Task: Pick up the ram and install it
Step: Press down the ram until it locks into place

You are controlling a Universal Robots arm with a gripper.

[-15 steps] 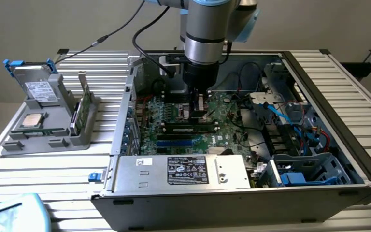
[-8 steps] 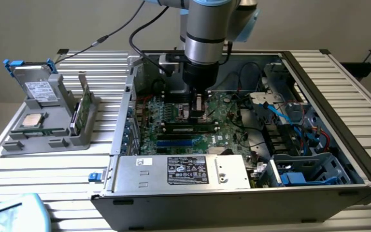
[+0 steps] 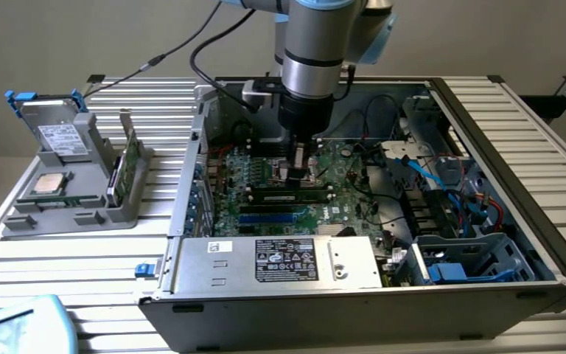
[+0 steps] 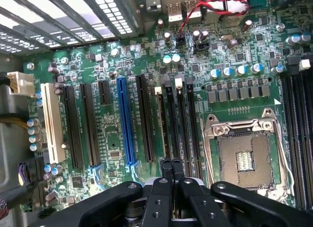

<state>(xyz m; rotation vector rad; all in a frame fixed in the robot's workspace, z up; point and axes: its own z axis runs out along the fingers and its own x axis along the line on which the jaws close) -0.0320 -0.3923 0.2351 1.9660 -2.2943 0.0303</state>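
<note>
the gripper (image 3: 300, 164) is seen low inside the open case (image 3: 519, 221), its fingers (image 4: 166, 169) pressed together over the motherboard (image 4: 112, 134), and the ram (image 3: 288, 196) is seated flat in a slot just below the fingertips, beside the cpu socket (image 4: 243, 158).

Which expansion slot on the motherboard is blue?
The long blue slot, flanked by black slots on both sides; the white slot stands at the row's far end.
</note>
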